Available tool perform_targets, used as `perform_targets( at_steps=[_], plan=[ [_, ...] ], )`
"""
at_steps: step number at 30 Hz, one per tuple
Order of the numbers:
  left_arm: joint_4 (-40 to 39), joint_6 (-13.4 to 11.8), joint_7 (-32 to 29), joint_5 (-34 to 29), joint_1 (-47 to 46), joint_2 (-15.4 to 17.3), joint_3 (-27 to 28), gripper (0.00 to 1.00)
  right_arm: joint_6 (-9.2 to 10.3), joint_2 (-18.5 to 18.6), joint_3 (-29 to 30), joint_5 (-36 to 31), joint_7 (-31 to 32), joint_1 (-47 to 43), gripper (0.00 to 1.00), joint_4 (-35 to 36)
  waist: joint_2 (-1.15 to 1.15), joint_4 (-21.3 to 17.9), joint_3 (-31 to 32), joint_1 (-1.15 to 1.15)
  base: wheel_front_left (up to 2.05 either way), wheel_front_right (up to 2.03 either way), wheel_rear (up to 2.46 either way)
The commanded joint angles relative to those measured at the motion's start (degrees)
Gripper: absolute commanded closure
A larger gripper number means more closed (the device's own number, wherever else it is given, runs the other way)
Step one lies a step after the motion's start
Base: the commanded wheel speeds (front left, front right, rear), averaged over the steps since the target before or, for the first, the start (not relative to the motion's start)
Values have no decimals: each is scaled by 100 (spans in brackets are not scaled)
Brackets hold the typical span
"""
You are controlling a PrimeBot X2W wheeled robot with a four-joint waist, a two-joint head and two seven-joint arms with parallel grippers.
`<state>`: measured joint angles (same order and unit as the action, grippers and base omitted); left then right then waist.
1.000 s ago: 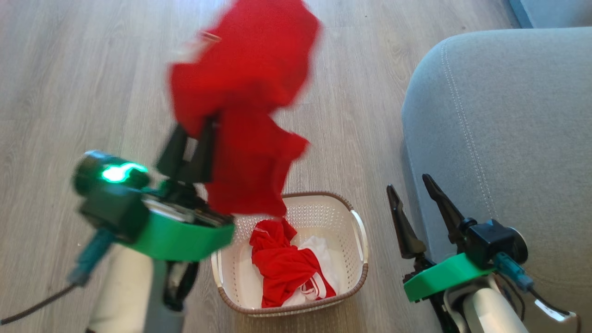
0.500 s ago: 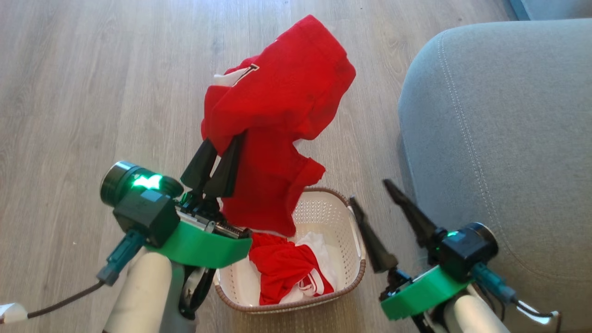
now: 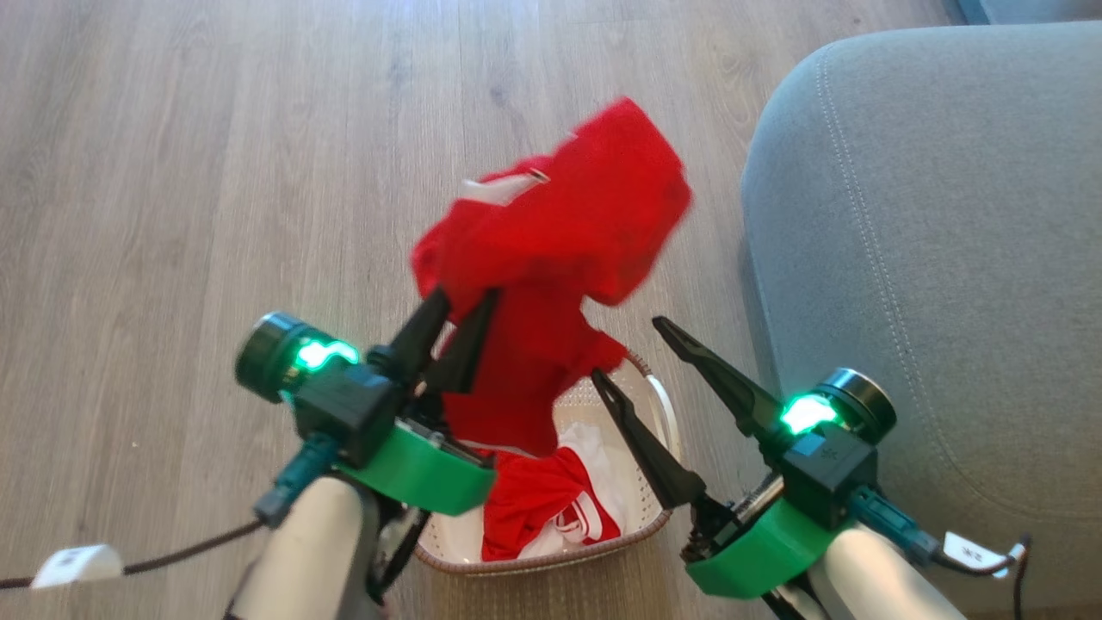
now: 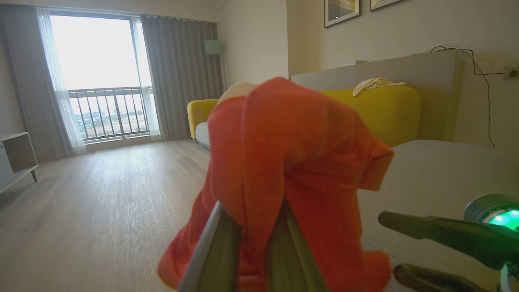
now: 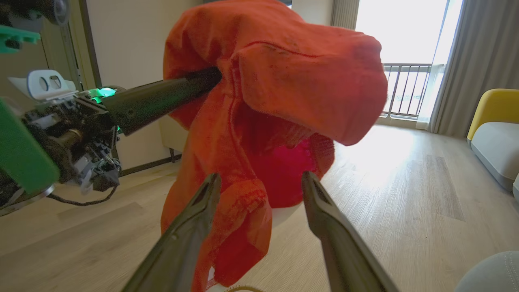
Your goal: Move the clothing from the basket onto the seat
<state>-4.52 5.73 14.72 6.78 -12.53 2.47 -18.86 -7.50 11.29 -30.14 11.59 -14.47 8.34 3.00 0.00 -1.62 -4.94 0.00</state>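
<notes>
One red garment (image 3: 560,250) pinched in left gripper (image 3: 467,294) above basket (image 3: 560,561); right gripper (image 3: 626,349) fingers spread wide, gripping nothing.

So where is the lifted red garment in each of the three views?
Head view: red garment at centre, over the basket.
Left wrist view: red garment at centre.
Right wrist view: red garment at upper centre.
Shared landmark: the left gripper, shut on it.

Pale wood-plank floor (image 3: 215,172) runs to a bright window (image 4: 95,52) with grey curtains (image 4: 178,77); a low cabinet (image 4: 14,156) stands near the window; a pale cloth (image 4: 375,84) lies atop a yellow backrest (image 4: 389,117), framed pictures (image 4: 342,10) hang above
</notes>
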Motion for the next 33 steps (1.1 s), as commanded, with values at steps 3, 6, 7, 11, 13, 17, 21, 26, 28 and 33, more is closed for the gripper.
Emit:
perform_targets(
  at_steps=[3,6,7,11,13,17,21,26,28,33],
  plan=[
    [-91,73,28,-191,-254,41,-139,100,1,-3,-196,-34,-52,378,0,43,0,49,-23,0,0,0,0],
    [-39,104,28,-185,-280,41,-365,100,1,-17,-263,54,-52,484,0,-84,0,99,-40,0,0,0,0],
    [-37,112,28,-131,-292,41,-436,100,1,-15,-258,59,-52,525,0,-131,0,119,-53,0,0,0,0],
    [-16,132,28,-13,-327,41,-642,100,1,-20,-267,43,-52,639,0,-312,0,164,-72,0,0,0,0],
    [-7,142,28,23,-350,41,-775,100,1,-35,-263,-28,-52,710,0,-442,0,187,-81,0,0,0,0],
    [40,157,28,28,-388,41,-1011,100,1,-156,-193,-120,-52,793,0,-620,0,229,-88,0,0,0,0],
    [68,164,28,43,-406,41,-1169,100,1,-283,-133,-185,-52,829,0,-723,0,261,-101,0,0,0,0],
    [103,168,28,75,-415,41,-1212,100,1,-435,-24,2,-52,832,100,-752,0,284,-112,0,0,0,0],
    [128,169,28,116,-401,41,-1153,100,1,-456,32,-5,-52,818,100,-735,0,291,-115,0,0,0,0],
    [173,170,28,189,-387,41,-1008,62,1,-489,157,-15,-52,775,100,-673,0,300,-116,0,0,0,0]
  ],
)
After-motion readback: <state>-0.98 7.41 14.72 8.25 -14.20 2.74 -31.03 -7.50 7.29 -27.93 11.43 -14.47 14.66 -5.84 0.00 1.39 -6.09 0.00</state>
